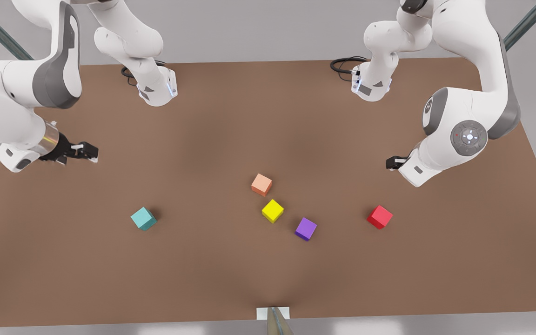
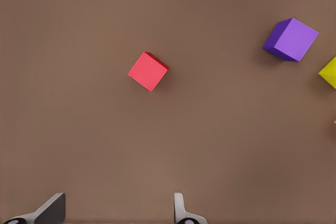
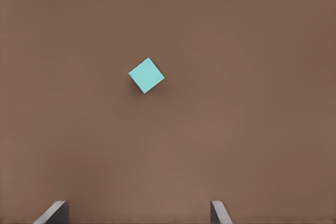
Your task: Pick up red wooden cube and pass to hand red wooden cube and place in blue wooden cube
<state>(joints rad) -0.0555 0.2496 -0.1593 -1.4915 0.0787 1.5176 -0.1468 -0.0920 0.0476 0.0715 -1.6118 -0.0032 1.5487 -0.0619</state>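
Your left claw [image 1: 392, 163], spread wide and empty, hovers nearest the red wooden cube [image 1: 379, 217], just beyond it.

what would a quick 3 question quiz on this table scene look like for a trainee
1. True or false: the red wooden cube is already held in a pincer.
2. Multiple choice: which cube lies nearest the yellow cube in the front view? A) blue wooden cube B) salmon-orange cube C) red wooden cube
3. Fill in: the left wrist view looks down on the red wooden cube and the ____ cube, with a sliver of yellow at the edge.

Key
1. False. It sits on the table; the left pincer hangs open above it, and the right pincer hangs open near the blue wooden cube.
2. B.
3. Purple cube.
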